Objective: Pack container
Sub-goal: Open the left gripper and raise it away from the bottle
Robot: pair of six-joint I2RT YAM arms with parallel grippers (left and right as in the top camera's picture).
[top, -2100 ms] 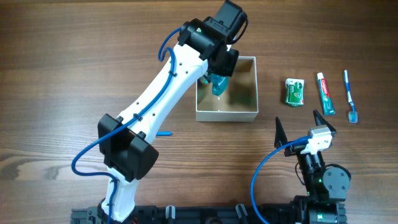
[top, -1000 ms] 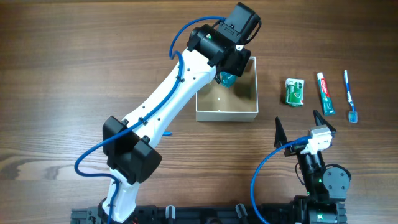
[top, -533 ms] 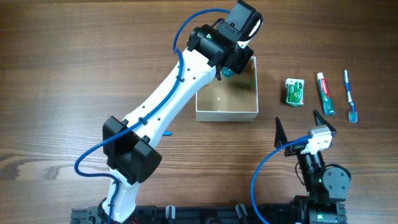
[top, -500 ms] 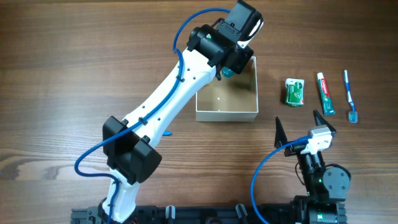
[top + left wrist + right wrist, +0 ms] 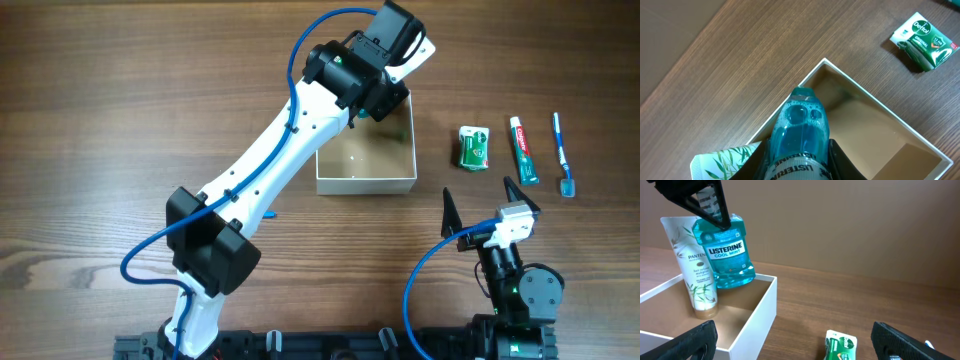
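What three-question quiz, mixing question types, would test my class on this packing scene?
1. True or false: the left jaws grip the blue Listerine mouthwash bottle.
2. Which stands inside the square white-walled cardboard container? A) green Dettol soap pack B) white Pantene tube C) blue toothbrush
3. How many items lie on the brown wooden table to the container's right?
Key: 1 true. 2 B. 3 three: soap pack, green-and-red Colgate toothpaste tube, toothbrush.
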